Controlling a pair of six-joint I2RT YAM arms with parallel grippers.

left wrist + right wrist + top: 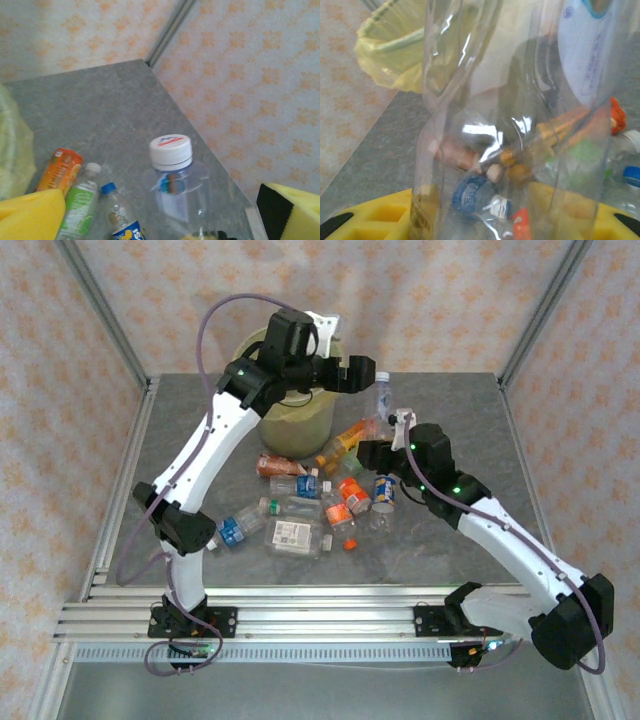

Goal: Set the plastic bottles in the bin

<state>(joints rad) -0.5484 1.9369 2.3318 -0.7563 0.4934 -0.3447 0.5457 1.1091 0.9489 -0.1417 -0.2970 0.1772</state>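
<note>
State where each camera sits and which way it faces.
Top external: above and behind the bases, looking down on the table, both arms, the bin and the bottle pile.
Left wrist: faces the table's far right corner past its open yellow fingers.
Right wrist: looks through the clear bottle its fingers grip, towards the bin.
Shared: top and left wrist both show that clear bottle.

Nothing reads clearly: the logo on the white cap point(170, 149) and the print on the clear bottle point(520, 100) are blurred.

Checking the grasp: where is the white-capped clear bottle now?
The white-capped bottle stands upright in the right fingers, centre of top view, just right of the bin.
</note>
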